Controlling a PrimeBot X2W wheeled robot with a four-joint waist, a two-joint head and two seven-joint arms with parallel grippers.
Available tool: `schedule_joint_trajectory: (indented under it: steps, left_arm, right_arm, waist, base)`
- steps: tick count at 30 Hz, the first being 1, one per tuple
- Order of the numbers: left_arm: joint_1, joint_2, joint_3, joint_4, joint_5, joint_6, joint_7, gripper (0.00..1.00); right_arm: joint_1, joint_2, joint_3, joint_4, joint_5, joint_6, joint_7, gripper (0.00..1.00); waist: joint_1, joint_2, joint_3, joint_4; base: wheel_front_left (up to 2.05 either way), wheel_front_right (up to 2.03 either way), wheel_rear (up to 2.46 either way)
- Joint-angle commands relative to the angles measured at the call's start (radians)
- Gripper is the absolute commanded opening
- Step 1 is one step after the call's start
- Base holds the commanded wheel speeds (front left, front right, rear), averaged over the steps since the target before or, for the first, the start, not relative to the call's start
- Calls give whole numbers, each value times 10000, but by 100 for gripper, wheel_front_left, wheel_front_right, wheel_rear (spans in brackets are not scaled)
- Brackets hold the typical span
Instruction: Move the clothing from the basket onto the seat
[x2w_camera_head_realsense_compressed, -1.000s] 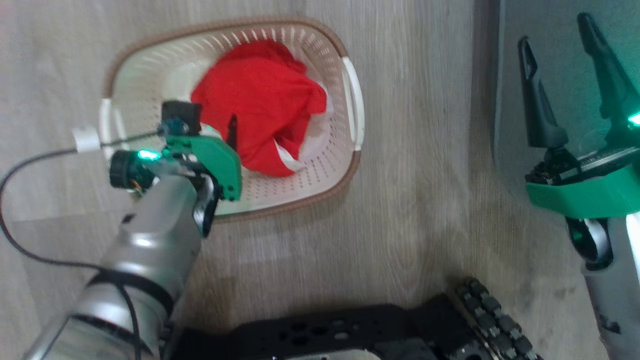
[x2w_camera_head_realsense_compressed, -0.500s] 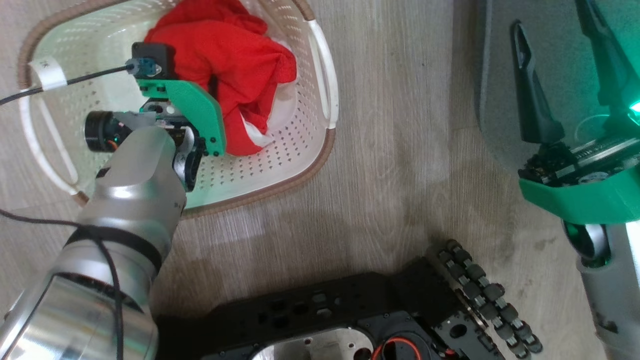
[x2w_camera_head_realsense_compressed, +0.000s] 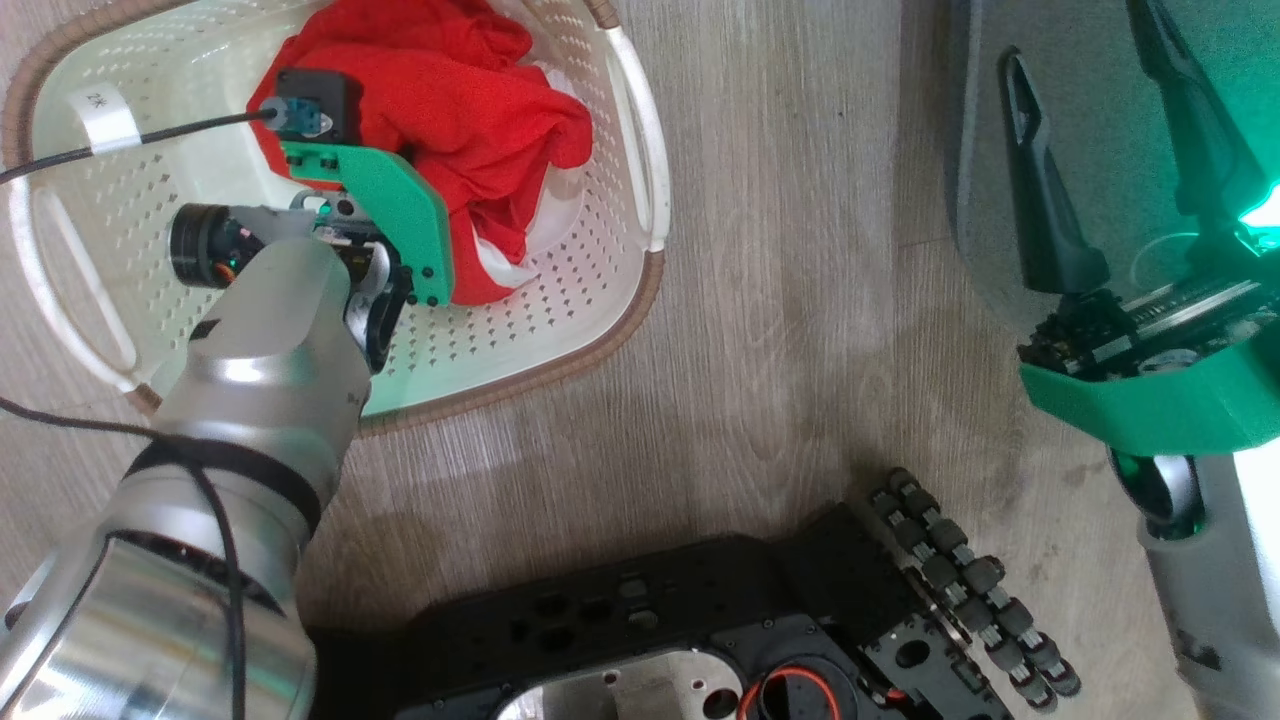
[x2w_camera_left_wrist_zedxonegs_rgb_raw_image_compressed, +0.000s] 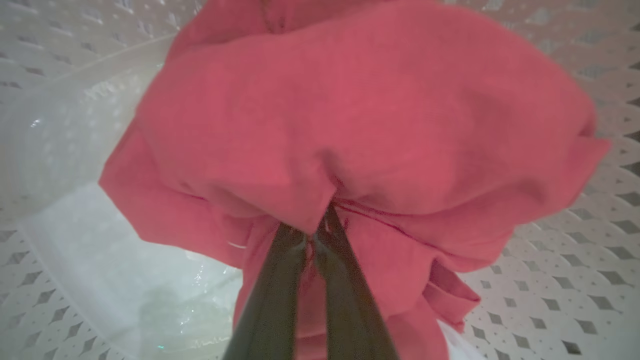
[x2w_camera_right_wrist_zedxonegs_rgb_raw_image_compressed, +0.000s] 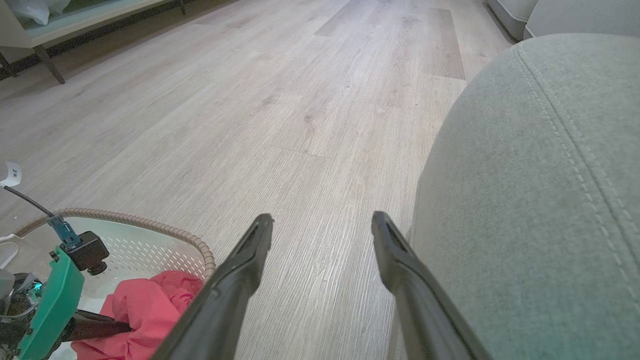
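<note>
The red clothing (x2w_camera_head_realsense_compressed: 470, 110) lies bunched in the cream perforated basket (x2w_camera_head_realsense_compressed: 600, 345) at the head view's upper left. My left arm reaches into the basket from above, and its green mount hides the fingers there. In the left wrist view my left gripper (x2w_camera_left_wrist_zedxonegs_rgb_raw_image_compressed: 315, 237) is shut, with a fold of the clothing (x2w_camera_left_wrist_zedxonegs_rgb_raw_image_compressed: 360, 125) pinched between its tips. My right gripper (x2w_camera_head_realsense_compressed: 1080, 40) stands open and holds nothing, hovering over the grey-green seat (x2w_camera_head_realsense_compressed: 1110, 150) at the right. The right wrist view shows the right gripper (x2w_camera_right_wrist_zedxonegs_rgb_raw_image_compressed: 322, 220), the seat (x2w_camera_right_wrist_zedxonegs_rgb_raw_image_compressed: 525, 200), the basket (x2w_camera_right_wrist_zedxonegs_rgb_raw_image_compressed: 150, 240) and the clothing (x2w_camera_right_wrist_zedxonegs_rgb_raw_image_compressed: 145, 310).
Pale wood floor (x2w_camera_head_realsense_compressed: 800, 300) separates the basket from the seat. My black base (x2w_camera_head_realsense_compressed: 640, 620) and its roller wheel (x2w_camera_head_realsense_compressed: 960, 580) sit along the bottom. A black cable (x2w_camera_head_realsense_compressed: 100, 155) crosses the basket. A table leg (x2w_camera_right_wrist_zedxonegs_rgb_raw_image_compressed: 45, 60) and another cushion (x2w_camera_right_wrist_zedxonegs_rgb_raw_image_compressed: 575, 15) stand far off.
The head camera has shifted, so the basket sits further up and left in view. My left gripper has pushed into the red clothing and its fingers are now buried. The right gripper barely moved.
</note>
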Motion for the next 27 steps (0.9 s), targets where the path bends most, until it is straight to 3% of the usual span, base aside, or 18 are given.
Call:
schedule_joint_trajectory:
  steps: [1, 8, 20, 27]
  left_arm:
    - [173, 141, 5, -51, -70, -71, 5, 0]
    - [271, 141, -96, -38, -264, -201, -338, 0]
    - [1378, 141, -354, -54, -592, -403, -1431, 0]
    - [2319, 285, -5, -1183, -315, 22, -1720, 0]
  right_arm:
    - [359, 3, 150, -266, -74, -2, -65, 100]
    - [28, 67, 152, -125, -49, -2, -65, 100]
    - [-53, 82, 321, 582, -69, -2, -65, 100]
    - [310, 131, 370, 1113, -54, -2, -65, 100]
  waist:
    - [0, 0, -26, 0]
    - [0, 0, -402, 1]
    - [0, 0, -2572, 312]
    - [0, 0, -4542, 601]
  base:
    - [0, 0, 0]
    - [0, 0, 0]
    - [0, 0, 0]
    - [0, 0, 0]
